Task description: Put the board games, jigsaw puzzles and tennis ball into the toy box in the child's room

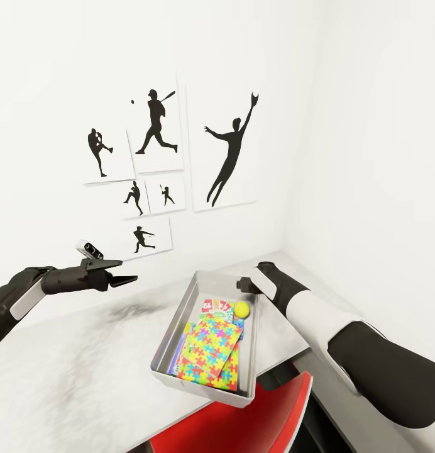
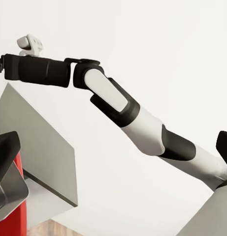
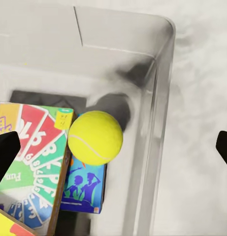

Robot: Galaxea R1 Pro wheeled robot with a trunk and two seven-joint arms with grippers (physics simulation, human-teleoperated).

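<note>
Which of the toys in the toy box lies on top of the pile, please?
The jigsaw puzzle, the square of interlocking coloured pieces, lies uppermost in the toy box, over the game boxes.

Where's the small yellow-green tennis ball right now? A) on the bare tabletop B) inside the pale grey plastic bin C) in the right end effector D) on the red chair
B: the small yellow-green tennis ball lies inside the pale grey plastic bin, against the colourful game boxes, nothing gripping it.

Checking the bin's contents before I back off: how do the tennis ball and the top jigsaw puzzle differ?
The tennis ball is small, round and plain yellow-green; the jigsaw puzzle is a larger flat multicoloured square. The ball sits by the wall; the puzzle lies tilted over other boxes. Both are inside the toy box.
</note>
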